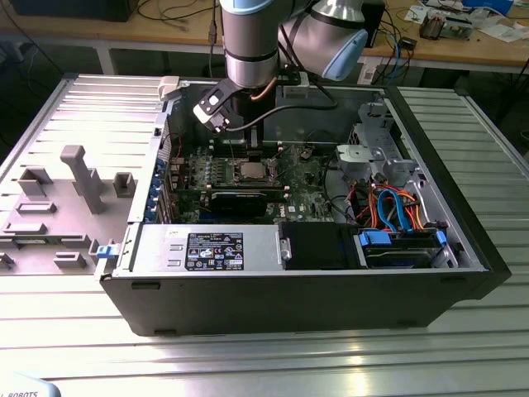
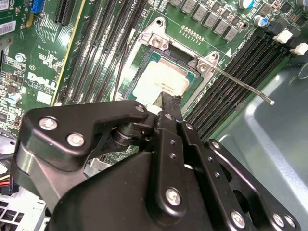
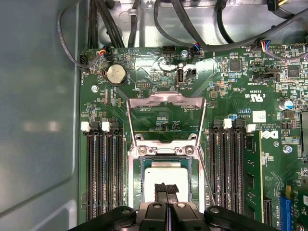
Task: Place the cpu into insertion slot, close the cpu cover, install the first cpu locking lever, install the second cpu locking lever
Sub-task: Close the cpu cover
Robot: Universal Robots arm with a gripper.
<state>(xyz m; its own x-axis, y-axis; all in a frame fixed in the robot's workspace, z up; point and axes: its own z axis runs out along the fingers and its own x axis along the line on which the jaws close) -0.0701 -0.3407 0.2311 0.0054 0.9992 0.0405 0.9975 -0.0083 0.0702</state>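
A: Any print?
B: White lettering across the green motherboard [image 3: 144,72], plus a black-and-white sticker [image 1: 213,251] on the silver metal panel. Not reading it out.
A: Where's the cpu?
B: The cpu [image 3: 166,174] is a flat square with a matte silver-grey top. It lies in the insertion slot [image 3: 136,185], with the silver rim round it.
A: Claw?
B: The claw [image 3: 166,187] is black jointed metal. Its two slim tips are pressed together with just a seam between them and nothing pinched. They're down at the cpu's top near one edge. Touching or a hair off, can't tell.
A: Cover?
B: The cpu cover [image 3: 166,99] is a thin shiny frame with a big window. It's swung up on its hinge, and the board shows through the window.
A: Second wrist view?
B: A thin bare-metal lever [image 2: 240,84] sticks out free from the socket corner, over the long black memory slots [image 2: 231,98].
A: Exterior view?
B: The arm [image 1: 248,41] reaches straight down into an open black computer case [image 1: 289,289] on a ribbed metal desk [image 1: 264,356].
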